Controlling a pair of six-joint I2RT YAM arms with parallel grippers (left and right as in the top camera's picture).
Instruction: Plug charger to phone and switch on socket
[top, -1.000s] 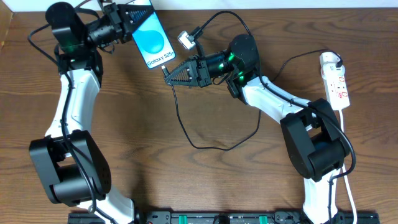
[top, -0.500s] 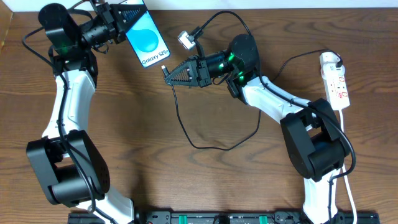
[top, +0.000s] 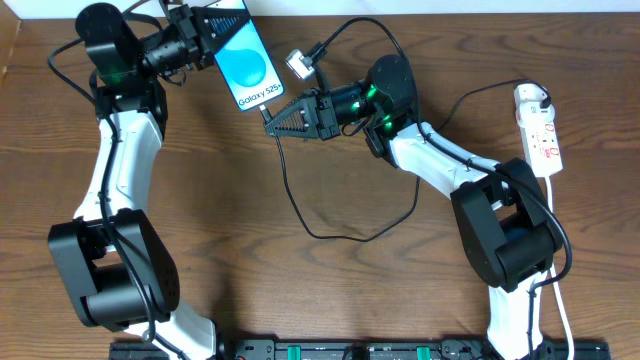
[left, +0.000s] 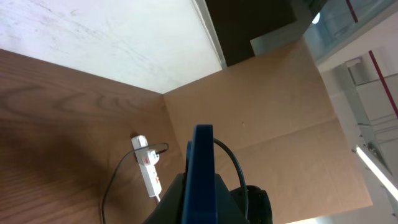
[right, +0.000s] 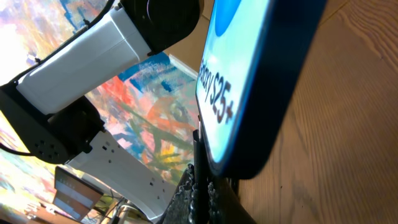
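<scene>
Overhead: left gripper (top: 215, 30) is clamped on the top end of the phone (top: 245, 68) and holds it up off the table (top: 300, 300) at the back left. Right gripper (top: 272, 120) is closed on the charger (top: 345, 238) tip, right at the phone's bottom edge. Can't tell if it's actually in. The socket (top: 538, 130) sits far right.

Left wrist: phone (left: 202, 165) edge-on between the fingers, socket (left: 148, 169) beyond.

Right wrist: phone (right: 261, 74) close up, closed gripper (right: 202, 193) just under its bottom edge.
</scene>
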